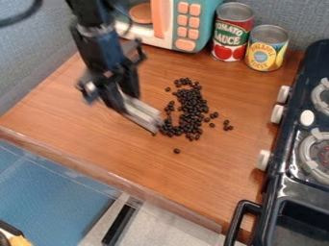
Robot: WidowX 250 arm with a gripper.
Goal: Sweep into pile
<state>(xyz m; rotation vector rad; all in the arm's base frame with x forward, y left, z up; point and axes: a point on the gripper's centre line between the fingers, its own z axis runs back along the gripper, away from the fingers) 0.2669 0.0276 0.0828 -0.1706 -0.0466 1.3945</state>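
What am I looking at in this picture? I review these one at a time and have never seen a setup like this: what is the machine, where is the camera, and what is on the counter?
The black machine is a robot arm, coming in from the upper left. A fixed camera looks down at a slant. The end effector hangs over a wooden counter and appears to hold a pale flat tool, perhaps for sweeping; blur hides what kind. Its lower end is beside a loose heap of small dark beans or similar pieces, with a few strays around it. Behind are a toy microwave, a red can and a yellow can. A black stove is along the right.
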